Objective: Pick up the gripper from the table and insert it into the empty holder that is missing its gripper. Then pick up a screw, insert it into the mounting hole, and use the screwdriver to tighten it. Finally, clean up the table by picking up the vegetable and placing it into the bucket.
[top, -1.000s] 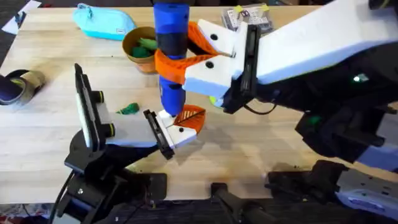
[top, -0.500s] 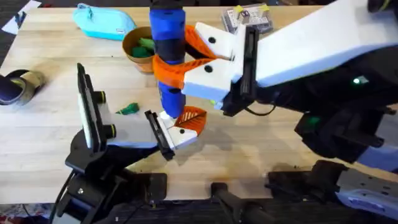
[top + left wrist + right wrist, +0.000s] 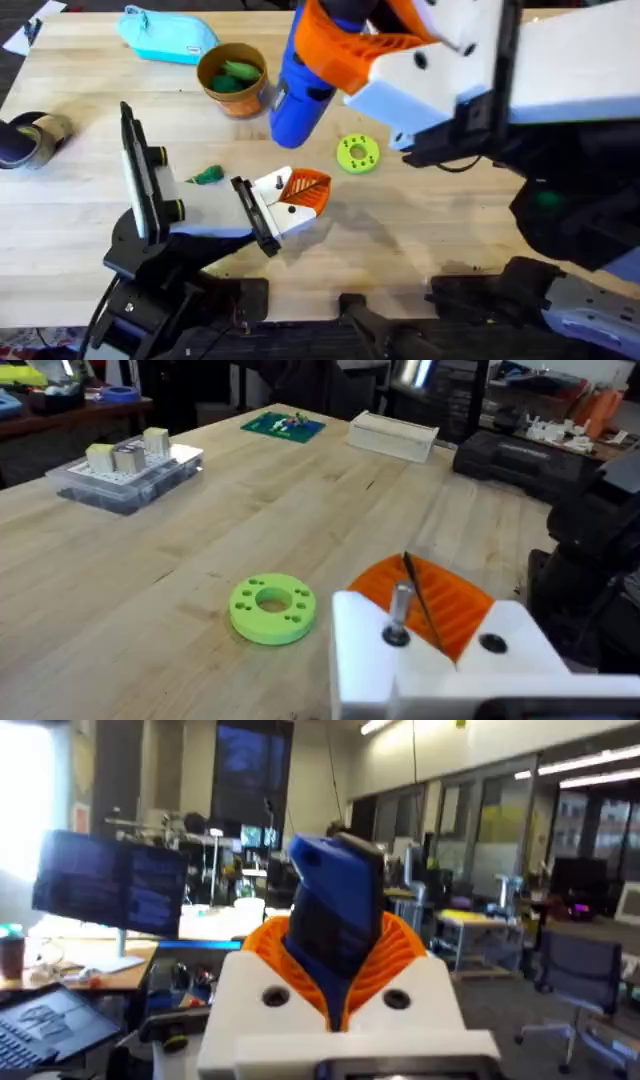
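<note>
We see orange finger (image 3: 306, 190) seated in holder (image 3: 272, 212), screw (image 3: 398, 615) in hole. Right jaws grip screwdriver (image 3: 300, 95) above surface. Left jaws: cannot tell. Vegetable (image 3: 207, 176) not yet in bucket (image 3: 232, 80).

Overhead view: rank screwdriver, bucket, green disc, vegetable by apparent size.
1. Screwdriver, held high in the right claw, so nearness to the camera inflates it
2. Bucket
3. Green disc
4. Vegetable
</note>
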Robot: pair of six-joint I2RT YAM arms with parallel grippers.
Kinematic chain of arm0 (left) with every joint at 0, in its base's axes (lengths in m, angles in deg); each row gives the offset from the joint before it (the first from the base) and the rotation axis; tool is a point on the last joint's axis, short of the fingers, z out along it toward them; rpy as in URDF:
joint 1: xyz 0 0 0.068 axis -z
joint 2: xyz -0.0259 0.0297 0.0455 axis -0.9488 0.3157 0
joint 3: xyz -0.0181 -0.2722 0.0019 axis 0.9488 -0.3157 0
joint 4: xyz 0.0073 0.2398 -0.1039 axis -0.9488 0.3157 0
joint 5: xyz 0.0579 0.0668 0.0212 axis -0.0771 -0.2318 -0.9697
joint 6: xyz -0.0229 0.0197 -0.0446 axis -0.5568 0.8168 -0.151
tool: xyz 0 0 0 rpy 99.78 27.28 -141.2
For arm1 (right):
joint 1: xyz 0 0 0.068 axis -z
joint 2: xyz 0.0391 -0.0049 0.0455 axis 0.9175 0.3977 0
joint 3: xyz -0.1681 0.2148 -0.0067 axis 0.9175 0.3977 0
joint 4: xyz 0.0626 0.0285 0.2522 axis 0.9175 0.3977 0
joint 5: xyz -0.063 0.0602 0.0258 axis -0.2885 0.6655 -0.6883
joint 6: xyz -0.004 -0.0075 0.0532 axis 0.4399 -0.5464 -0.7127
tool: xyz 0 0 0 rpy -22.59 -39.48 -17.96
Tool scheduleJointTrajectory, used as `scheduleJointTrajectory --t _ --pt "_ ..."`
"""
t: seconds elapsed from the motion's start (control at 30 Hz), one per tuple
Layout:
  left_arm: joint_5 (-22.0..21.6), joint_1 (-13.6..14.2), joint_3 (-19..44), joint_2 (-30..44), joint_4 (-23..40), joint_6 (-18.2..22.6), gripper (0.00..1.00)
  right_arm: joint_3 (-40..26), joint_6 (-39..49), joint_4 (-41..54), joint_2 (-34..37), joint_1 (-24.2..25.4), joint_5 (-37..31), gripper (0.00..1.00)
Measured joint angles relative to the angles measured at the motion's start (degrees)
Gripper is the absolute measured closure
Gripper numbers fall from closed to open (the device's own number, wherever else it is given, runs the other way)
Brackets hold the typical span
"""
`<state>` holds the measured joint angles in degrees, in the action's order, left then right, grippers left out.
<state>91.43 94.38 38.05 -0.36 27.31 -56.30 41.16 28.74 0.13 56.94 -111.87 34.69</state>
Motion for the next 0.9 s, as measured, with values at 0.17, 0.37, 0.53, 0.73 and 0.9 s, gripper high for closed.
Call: scheduleJointTrajectory --t 0.17,0.37,0.53,0.73,0.9 --pt "0.0 0.0 0.0 0.0 0.0 0.0 0.986 0.0 5.3 7.2 1.5 1.0 -1.5 0.958" --pt "0.0 0.0 0.0 0.0 0.0 0.0 0.986 0.0 15.3 22.2 1.9 5.0 -10.0 0.959" --pt "-0.1 0.0 0.0 0.0 0.0 0.0 0.986 -0.1 23.9 35.8 2.5 8.4 -18.4 0.958" --pt "-0.2 0.0 0.0 0.0 0.0 0.0 0.986 -0.2 34.0 52.5 5.2 13.2 -27.6 0.959" --pt "-0.2 0.0 0.0 0.0 0.0 0.0 0.986 -0.1 37.8 62.8 7.2 14.7 -30.7 0.959"
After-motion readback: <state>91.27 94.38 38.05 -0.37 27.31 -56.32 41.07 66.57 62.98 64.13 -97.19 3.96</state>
